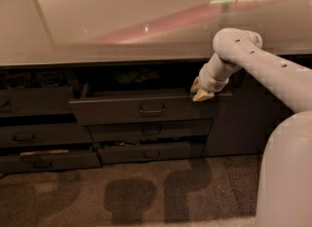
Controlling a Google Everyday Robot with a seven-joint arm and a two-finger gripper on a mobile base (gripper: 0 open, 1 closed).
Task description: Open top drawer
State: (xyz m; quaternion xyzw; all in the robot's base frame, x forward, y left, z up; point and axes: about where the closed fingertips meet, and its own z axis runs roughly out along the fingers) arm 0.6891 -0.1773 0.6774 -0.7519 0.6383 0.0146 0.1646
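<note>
The top drawer [117, 109] sits in the middle column of the cabinet, just under the countertop [122, 21], and stands pulled out toward the near side. Its wide dark front juts past the fronts around it, and a dark gap shows behind its upper edge. The small bail handle [152, 109] hangs at the centre of the front, untouched.

The gripper [202, 94] is at the right end of the front's top edge, its tan tip touching that edge. Whether it is apart or closed there cannot be told. The white arm [263, 67] reaches in from the right, bends at a rounded joint above the countertop's lip, and angles down and left to the drawer.

Below lie two slimmer drawers [151, 130], the lower one [151, 152] slightly ajar. More drawers [34, 102] stand to the left, the lowest [44, 159] partly out. A plain cabinet door [239, 123] is to the right, and speckled carpet [146, 192] covers the near floor.
</note>
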